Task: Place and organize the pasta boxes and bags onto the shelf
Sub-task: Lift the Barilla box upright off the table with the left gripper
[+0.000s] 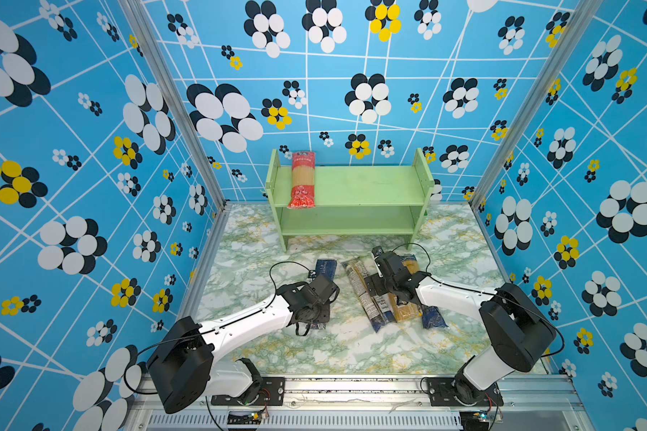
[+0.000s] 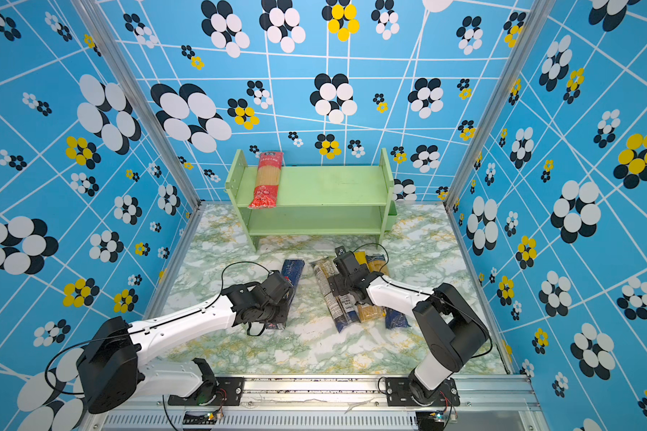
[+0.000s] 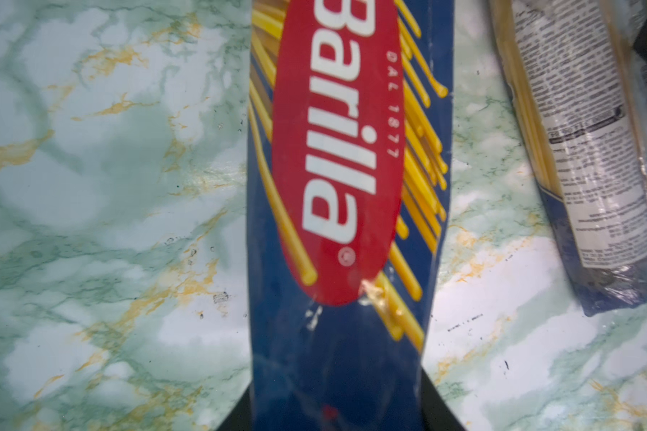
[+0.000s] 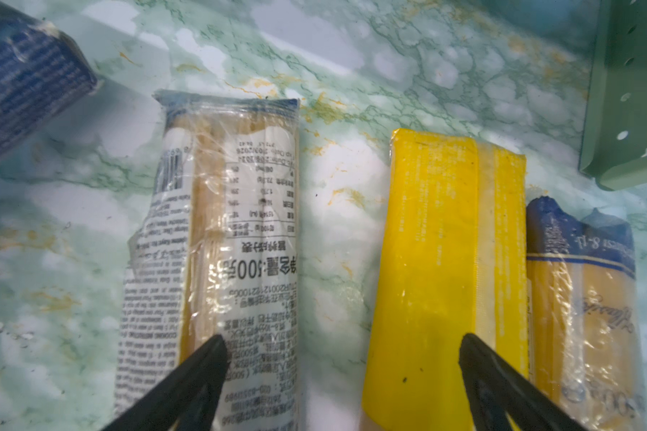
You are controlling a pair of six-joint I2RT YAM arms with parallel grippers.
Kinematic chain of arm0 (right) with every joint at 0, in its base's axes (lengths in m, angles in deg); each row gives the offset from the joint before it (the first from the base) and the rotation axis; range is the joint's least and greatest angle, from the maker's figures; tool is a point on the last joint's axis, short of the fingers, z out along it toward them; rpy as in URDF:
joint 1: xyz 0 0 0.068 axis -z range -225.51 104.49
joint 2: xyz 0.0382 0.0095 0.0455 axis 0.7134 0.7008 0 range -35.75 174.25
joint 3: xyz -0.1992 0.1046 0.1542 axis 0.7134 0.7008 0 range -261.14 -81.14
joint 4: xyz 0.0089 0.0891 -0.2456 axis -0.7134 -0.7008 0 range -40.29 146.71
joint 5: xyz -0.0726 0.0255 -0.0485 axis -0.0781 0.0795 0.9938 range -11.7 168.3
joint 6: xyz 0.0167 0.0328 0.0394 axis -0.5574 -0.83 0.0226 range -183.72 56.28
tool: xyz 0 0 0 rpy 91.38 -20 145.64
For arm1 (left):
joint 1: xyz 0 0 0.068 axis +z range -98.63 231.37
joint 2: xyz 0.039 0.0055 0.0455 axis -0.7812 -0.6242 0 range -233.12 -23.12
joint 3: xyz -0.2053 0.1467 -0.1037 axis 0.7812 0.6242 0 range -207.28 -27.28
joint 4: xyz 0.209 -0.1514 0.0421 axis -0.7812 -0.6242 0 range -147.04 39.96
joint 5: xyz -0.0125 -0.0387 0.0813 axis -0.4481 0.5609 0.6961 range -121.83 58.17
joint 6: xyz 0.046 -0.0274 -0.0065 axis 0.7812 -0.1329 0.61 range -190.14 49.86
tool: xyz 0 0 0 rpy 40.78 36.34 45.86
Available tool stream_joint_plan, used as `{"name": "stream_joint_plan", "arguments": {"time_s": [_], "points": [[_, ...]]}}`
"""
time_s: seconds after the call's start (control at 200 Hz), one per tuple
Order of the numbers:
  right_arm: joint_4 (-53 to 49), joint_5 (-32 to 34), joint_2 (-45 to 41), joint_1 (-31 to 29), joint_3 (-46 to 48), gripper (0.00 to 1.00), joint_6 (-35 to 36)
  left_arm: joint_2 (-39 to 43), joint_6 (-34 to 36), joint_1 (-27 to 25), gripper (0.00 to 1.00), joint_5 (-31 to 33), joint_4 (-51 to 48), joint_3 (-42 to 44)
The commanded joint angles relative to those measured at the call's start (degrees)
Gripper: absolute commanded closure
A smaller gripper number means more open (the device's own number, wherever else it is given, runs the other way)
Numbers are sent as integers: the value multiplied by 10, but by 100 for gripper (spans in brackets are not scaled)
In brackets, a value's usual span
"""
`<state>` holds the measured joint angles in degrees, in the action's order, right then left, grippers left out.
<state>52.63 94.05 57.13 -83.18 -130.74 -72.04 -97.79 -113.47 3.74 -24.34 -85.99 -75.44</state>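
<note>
Left gripper [image 3: 337, 410] clamps Barilla pack [image 3: 277, 336], tips mostly hidden; right gripper [image 4: 342, 341] wide open, empty; shelf [image 1: 370, 184] top mostly free.

We find the shelf [image 1: 370, 186] at the back of the worktop [image 1: 333, 347]. A spaghetti bag [image 1: 302, 181] lies on its top tier near the left end, overhanging the front edge. Before the shelf the Barilla pack [image 1: 325, 269] lies left; right of it lie, side by side, the labelled pack [image 1: 356, 285], the middle pack [image 1: 404, 313] and the outer pack [image 1: 433, 321].
</note>
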Motion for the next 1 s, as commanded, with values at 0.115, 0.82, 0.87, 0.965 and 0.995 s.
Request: {"name": "stream_joint_plan", "arguments": {"time_s": [0.115,0.82,0.87,0.965,0.995], "points": [[-15,-4,15,4,-17,1,5,57,20,7,100,15,4,-52],[-13,-5,25,8,-13,1,7,138,78,36,100,-140,-28,-148],[-13,-5,26,7,-13,1,7,139,83,42,100,-157,-26,-156],[-12,-5,27,8,-14,1,8,143,92,56,100,-189,-21,-174],[-11,-6,29,8,-14,1,8,143,96,60,100,-200,-21,-180]]}}
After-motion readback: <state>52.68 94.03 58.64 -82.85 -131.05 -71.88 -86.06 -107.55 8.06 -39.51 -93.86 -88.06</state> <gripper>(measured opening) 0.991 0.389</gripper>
